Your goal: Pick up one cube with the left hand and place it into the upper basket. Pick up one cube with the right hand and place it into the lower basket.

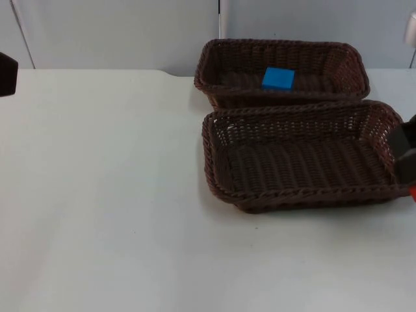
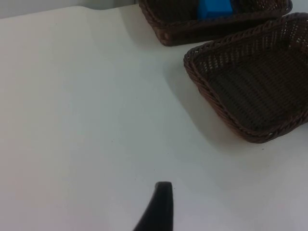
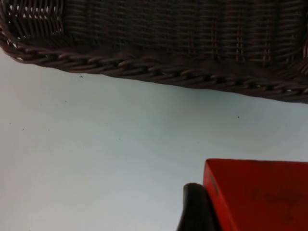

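Note:
A blue cube (image 1: 278, 78) lies inside the upper brown wicker basket (image 1: 279, 43); the left wrist view shows the same cube (image 2: 214, 8) and basket (image 2: 211, 30). The lower wicker basket (image 1: 299, 198) holds nothing. At its right end my right gripper (image 1: 406, 162) is shut on a red cube (image 1: 413, 190). In the right wrist view the red cube (image 3: 260, 192) rests against a black fingertip (image 3: 192, 209), above the white table just outside the lower basket's rim (image 3: 159, 70). My left arm (image 1: 6, 73) waits at the far left edge.
The two baskets stand rim to rim at the right of the white table (image 1: 104, 195). A grey partition wall (image 1: 117, 32) closes the back. Bare table top stretches left of the baskets and in front of them.

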Robot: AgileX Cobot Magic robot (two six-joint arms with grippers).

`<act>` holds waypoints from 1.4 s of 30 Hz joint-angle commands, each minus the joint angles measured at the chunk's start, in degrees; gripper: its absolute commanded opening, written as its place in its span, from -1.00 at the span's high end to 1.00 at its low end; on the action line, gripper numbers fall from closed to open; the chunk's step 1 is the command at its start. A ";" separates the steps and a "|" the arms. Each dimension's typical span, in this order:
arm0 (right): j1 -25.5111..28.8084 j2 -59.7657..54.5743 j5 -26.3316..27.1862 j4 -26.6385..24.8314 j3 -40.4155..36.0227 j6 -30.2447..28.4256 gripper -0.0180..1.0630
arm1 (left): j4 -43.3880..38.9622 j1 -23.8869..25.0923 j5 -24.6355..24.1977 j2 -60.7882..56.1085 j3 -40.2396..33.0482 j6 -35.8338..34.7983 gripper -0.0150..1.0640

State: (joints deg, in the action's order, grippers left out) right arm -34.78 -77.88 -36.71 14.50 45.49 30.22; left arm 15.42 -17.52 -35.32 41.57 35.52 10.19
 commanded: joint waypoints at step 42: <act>-0.06 -16.34 0.85 2.90 17.48 -8.17 0.97 | 0.26 0.11 1.21 -0.35 -0.30 -0.04 -0.49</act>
State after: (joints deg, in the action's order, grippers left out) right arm -34.78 -92.44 -35.20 16.30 60.97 22.95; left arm 15.42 -17.52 -35.09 41.57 35.52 10.19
